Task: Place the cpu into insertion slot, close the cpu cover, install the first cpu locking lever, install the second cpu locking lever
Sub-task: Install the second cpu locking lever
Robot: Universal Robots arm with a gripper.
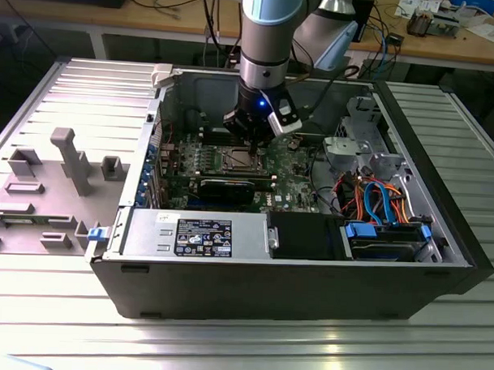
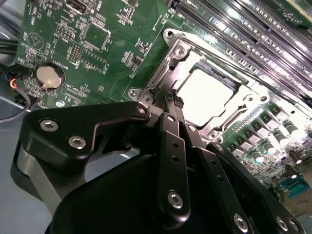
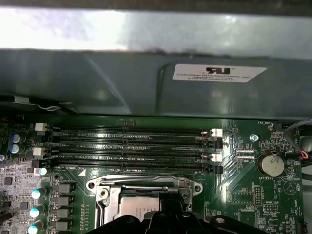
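Currently, the pincer [image 1: 250, 142] is seen lowered inside the open computer case [image 1: 309, 276], just above the insertion slot [image 1: 238, 159] on the green motherboard [image 1: 292, 166]. In the second wrist view, its black fingers [image 2: 174, 105] are drawn together at the tips, clenched on nothing that can be made out, right at the near edge of the insertion slot [image 2: 209, 92]. The cpu [image 2: 207, 92] is seated flat in the slot, its pale metal top showing through the open middle of the cpu cover [image 2: 170, 66], which is lowered around it. Whether the levers are latched cannot be told. Beyond the insertion slot [image 3: 144, 195], the long black memory slots [image 3: 131, 148] are laid in parallel. A round coin battery [image 3: 271, 165] is seen farther from the slot, beside the memory slots' ends.
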